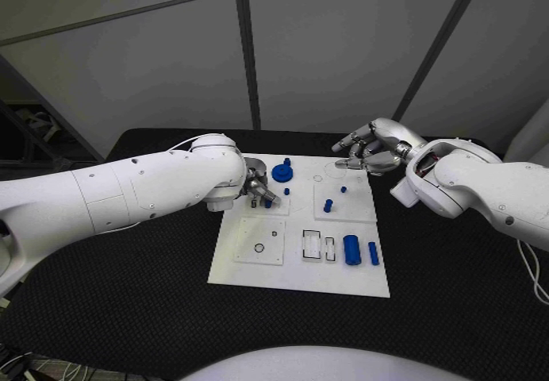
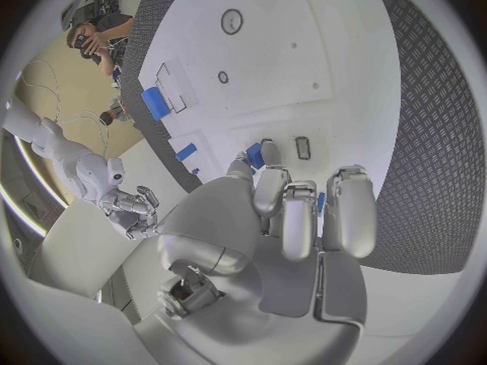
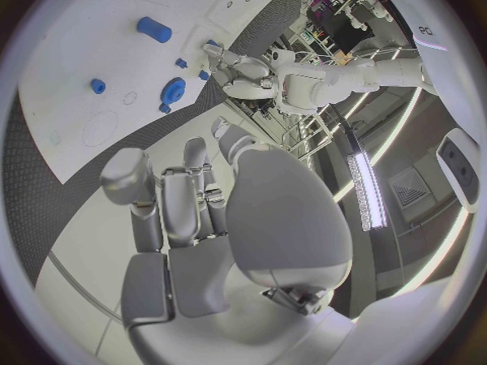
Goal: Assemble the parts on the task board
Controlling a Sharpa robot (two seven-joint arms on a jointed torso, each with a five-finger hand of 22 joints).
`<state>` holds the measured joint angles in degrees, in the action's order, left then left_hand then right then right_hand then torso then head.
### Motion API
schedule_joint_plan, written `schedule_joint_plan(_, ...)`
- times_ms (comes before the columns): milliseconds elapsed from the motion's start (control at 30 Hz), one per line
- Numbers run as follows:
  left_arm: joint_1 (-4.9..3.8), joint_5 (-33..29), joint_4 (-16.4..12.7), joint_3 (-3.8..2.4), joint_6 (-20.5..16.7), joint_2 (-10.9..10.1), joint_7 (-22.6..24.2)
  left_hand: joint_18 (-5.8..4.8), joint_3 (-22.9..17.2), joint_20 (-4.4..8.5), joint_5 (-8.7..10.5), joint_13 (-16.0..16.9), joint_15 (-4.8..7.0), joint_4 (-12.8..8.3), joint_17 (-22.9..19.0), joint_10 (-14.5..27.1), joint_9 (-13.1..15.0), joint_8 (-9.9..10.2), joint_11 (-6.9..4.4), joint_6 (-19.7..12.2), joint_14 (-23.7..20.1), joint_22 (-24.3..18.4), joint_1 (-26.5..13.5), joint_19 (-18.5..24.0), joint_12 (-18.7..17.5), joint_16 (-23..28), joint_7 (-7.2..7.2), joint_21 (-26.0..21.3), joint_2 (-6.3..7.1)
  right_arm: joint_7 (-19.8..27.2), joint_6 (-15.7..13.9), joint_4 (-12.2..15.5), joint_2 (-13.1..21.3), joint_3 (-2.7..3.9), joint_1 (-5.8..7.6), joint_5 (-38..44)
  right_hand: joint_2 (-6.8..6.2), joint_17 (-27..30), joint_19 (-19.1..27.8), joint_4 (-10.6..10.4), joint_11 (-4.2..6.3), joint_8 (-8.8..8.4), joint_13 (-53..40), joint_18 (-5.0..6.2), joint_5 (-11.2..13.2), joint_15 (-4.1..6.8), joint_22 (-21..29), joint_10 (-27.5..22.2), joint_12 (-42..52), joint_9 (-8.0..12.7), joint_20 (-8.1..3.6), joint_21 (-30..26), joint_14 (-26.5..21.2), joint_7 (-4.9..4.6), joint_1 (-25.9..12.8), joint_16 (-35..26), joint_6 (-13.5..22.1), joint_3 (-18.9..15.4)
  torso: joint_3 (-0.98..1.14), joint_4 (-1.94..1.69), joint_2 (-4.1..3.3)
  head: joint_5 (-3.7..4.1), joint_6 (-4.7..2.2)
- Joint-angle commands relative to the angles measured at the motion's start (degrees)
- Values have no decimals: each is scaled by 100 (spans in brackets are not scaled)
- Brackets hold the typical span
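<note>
The white task board (image 1: 254, 262) lies in the middle of the black table. My left hand (image 1: 256, 189) is low over the board's far left section, fingers curled, pinching a small blue part (image 2: 255, 155) at its fingertips; the same blue part (image 1: 268, 203) pokes out under the hand. A blue gear (image 1: 282, 173) stands just beyond it. Small blue pegs (image 1: 328, 205) stand in the far right section. My right hand (image 1: 372, 148) hovers over the board's far right corner, its fingers (image 3: 167, 199) curled in on nothing.
A thick blue cylinder (image 1: 352, 249) and a slim blue bar (image 1: 373, 253) lie at the board's near right, beside rectangular slots (image 1: 311, 244). A round hole (image 1: 259, 248) sits in the near left section. Black table (image 1: 114, 286) surrounds the board.
</note>
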<state>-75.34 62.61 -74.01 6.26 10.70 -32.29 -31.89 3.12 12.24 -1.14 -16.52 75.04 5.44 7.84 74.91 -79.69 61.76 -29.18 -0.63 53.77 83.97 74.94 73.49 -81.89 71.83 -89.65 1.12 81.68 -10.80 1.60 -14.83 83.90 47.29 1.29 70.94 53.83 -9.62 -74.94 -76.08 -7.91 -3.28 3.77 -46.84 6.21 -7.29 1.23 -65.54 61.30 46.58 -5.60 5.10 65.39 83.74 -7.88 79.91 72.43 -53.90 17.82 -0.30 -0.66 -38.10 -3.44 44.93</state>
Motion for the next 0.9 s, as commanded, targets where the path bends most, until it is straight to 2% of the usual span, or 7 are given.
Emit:
schedule_joint_plan(33, 38, -2, -1, 31, 140, -10, -138, 1, 3, 11, 18, 587, 9, 24, 1509, -173, -8, -37, -183, 36, 603, 115, -43, -44, 42, -35, -7, 20, -11, 22, 26, 14, 2, 5, 13, 14, -4, -238, 51, -34, 14, -12, 9, -29, -29, -9, -1, -35, -22, 6, -1, -29, 138, -5, -43, -37, 22, -9, 0, 0, -1, -5, 4)
schedule_joint_plan(100, 38, -2, -3, 31, 134, -17, -142, 1, -8, 15, -21, 585, 14, 8, 1509, -173, -6, -42, -192, 38, 603, 117, 7, -46, 42, -35, -19, 20, -16, 21, 26, 13, 4, 5, 13, 14, -4, -238, 51, -34, 14, -12, 9, -29, -29, -9, -1, -35, -22, 6, -1, -29, 138, -5, -43, -37, 22, -9, -2, -2, 0, -3, 4)
schedule_joint_plan(267, 39, -2, -7, 31, 132, -28, -150, 1, -43, 29, -269, 576, 28, -47, 1509, -169, -9, -41, -208, 21, 603, 125, 162, -49, 44, -35, -33, 18, -17, 19, 27, 13, 4, 5, 13, 19, -3, -235, 53, -43, 13, -11, 5, -29, -28, -10, -3, -31, -12, 6, 0, -29, 135, -6, -53, -45, 24, -11, -1, -2, 0, -7, 8)
schedule_joint_plan(533, 39, -2, -3, 30, 129, -20, -143, -1, -32, 30, -282, 575, 28, -22, 1509, -170, -10, -45, -206, 26, 603, 132, 150, -52, 47, -35, -27, 20, -20, 19, 25, 16, 3, 5, 13, 23, -3, -235, 53, -43, 13, -11, 5, -29, -28, -10, -3, -31, -12, 6, 0, -29, 135, -6, -53, -45, 24, -11, 0, 3, 1, -7, 7)
schedule_joint_plan(767, 39, -2, 13, 30, 277, -28, -192, -5, 133, 25, -4, 571, 20, 165, 1509, -182, 7, -90, -198, 69, 603, 153, -1, -61, 69, -35, -20, 22, 69, 13, 20, 23, 18, 5, 13, 25, -2, -232, 55, -49, 13, -11, 8, -28, -28, -10, -5, -33, -12, 6, 1, -29, 133, -6, -58, -50, 25, -12, 2, -1, 2, 0, 13)
schedule_joint_plan(833, 39, -2, 20, 30, 301, -31, -205, -7, 180, 24, 159, 570, 19, 222, 1509, -185, 15, -106, -196, 82, 603, 166, -41, -67, 75, -35, -18, 27, 84, 12, 17, 26, 21, 5, 13, 26, -2, -232, 55, -51, 13, -10, 9, -29, -28, -10, -6, -33, -12, 7, 1, -28, 133, -6, -61, -51, 26, -13, 1, -3, 1, 3, 12)
schedule_joint_plan(900, 39, -2, 30, 30, 318, -33, -216, -10, 246, 22, 454, 574, 16, 300, 1509, -194, 29, -133, -193, 101, 603, 180, -101, -73, 93, -35, -14, 32, 100, 12, 14, 28, 24, 5, 13, 27, -2, -232, 55, -51, 13, -10, 9, -29, -28, -10, -6, -33, -12, 7, 1, -28, 133, -6, -61, -51, 26, -13, 1, -4, 0, 2, 8)
